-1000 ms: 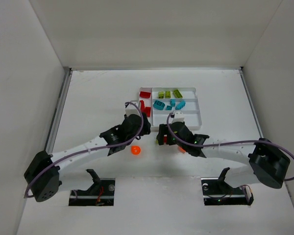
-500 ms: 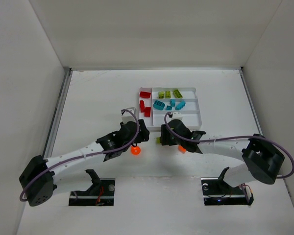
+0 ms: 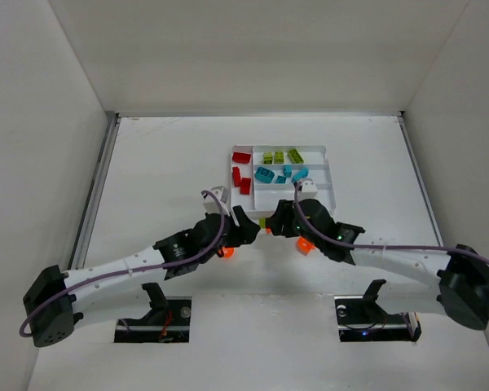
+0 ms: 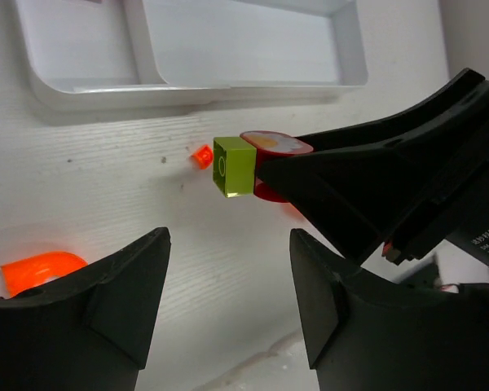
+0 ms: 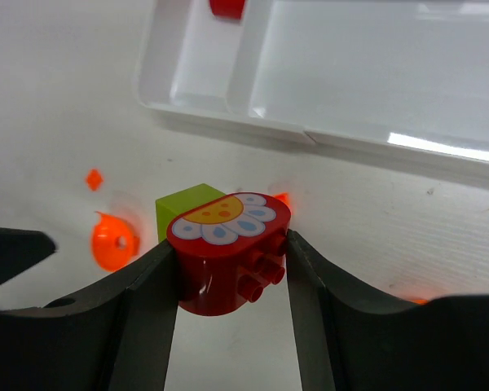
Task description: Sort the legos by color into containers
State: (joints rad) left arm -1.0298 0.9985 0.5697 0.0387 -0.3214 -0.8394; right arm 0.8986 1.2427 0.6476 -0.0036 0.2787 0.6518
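My right gripper (image 5: 232, 244) is shut on a rounded red lego (image 5: 228, 265) with a flower print on its face. A yellow-green lego (image 5: 183, 208) sits against its far end. The left wrist view has this pair, green lego (image 4: 232, 165) in front, just ahead of my left gripper (image 4: 228, 244), which is open and empty. From above, both grippers meet nose to nose just in front of the white tray (image 3: 330, 175), left gripper (image 3: 246, 228) and right gripper (image 3: 270, 224). The tray's containers hold red legos (image 3: 241, 175), yellow-green legos (image 3: 281, 156) and teal legos (image 3: 281, 173).
An orange rounded piece (image 3: 225, 252) lies on the table under the left wrist, and another orange piece (image 3: 305, 244) lies under the right arm. A tiny orange bit (image 4: 201, 155) lies near the tray's front rim (image 4: 187, 94). White walls enclose the table.
My left gripper has pulled back from the tray's red slot toward the near side and opened wider. My right gripper has closed onto the red lego and risen slightly.
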